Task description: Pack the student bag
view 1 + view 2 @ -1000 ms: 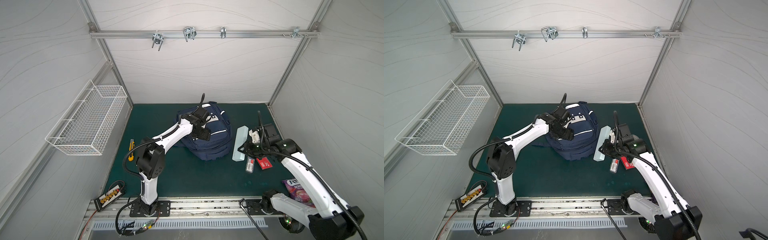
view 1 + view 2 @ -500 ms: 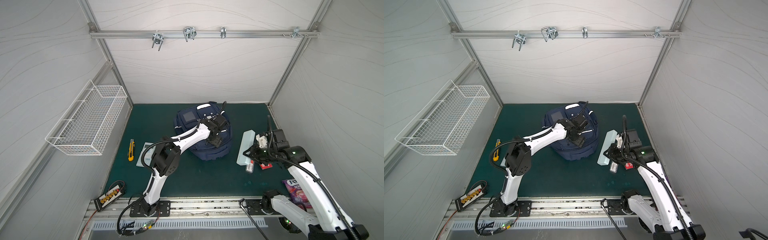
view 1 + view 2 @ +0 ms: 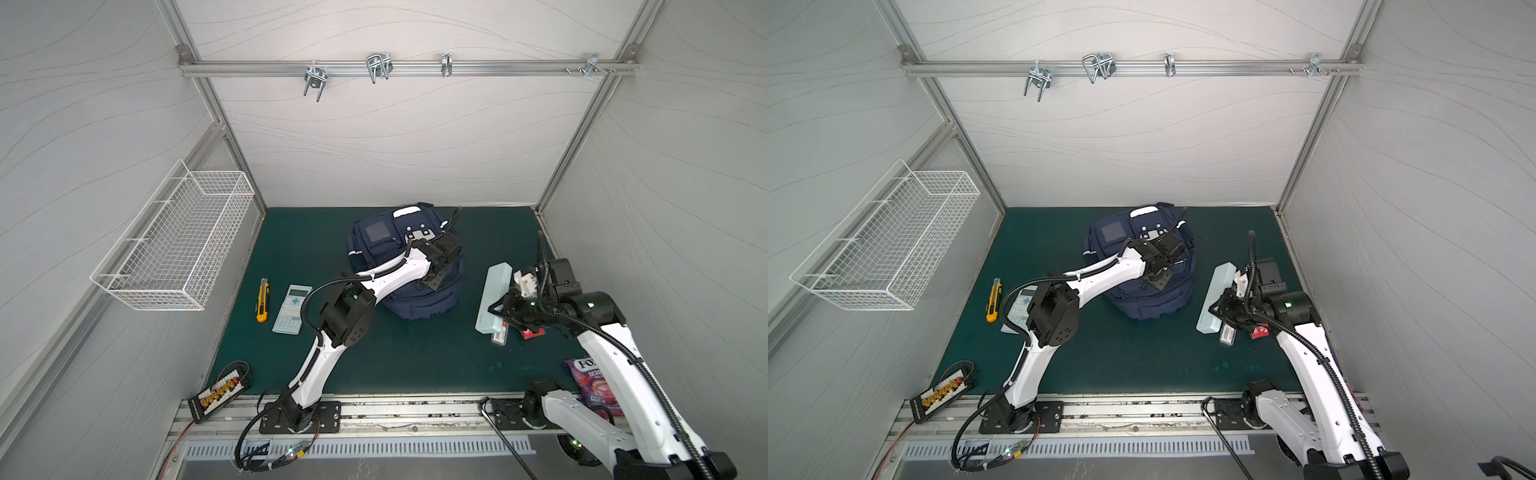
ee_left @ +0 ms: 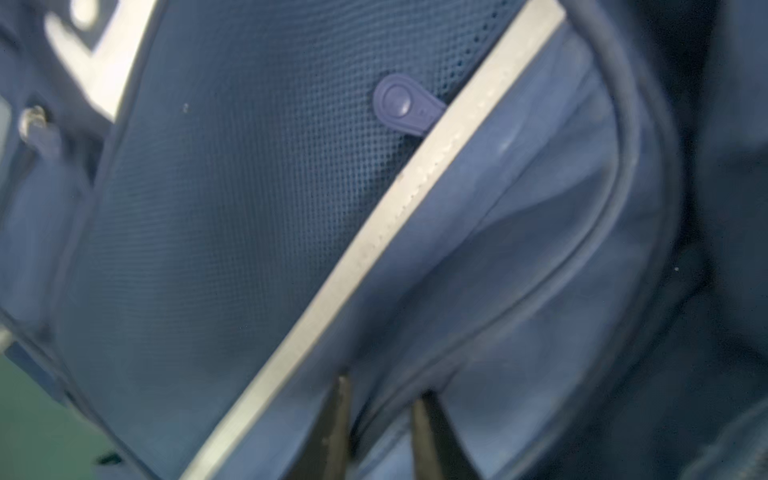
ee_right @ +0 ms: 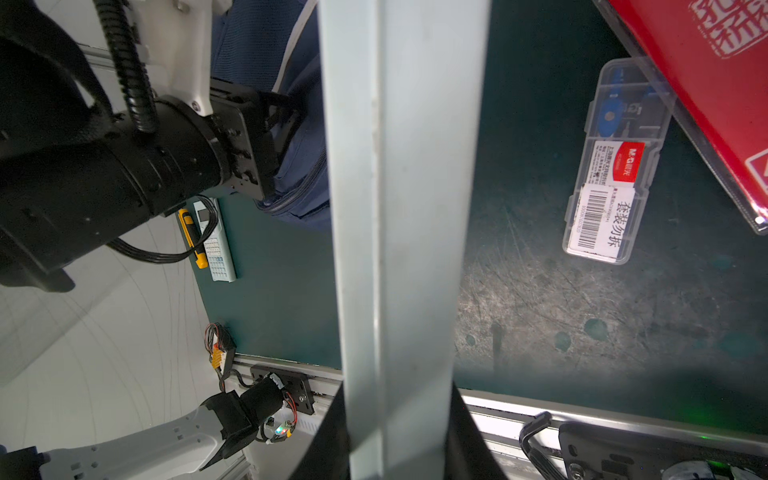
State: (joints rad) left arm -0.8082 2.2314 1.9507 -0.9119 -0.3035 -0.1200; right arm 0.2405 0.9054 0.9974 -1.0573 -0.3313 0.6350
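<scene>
The bag is found near the back of the counter, about mid-width. Big change in the last half second: the left jaws, which were wide apart while being swung across the bag's front, are now still open, astride the piped seam beside the white stripe. So a hold on the bag seems about to be taken, probably so an opening can be pulled wide. The right jaws are kept clamped on the pale pencil case just beside the bag. The calculator and utility knife are left unpacked.
</scene>
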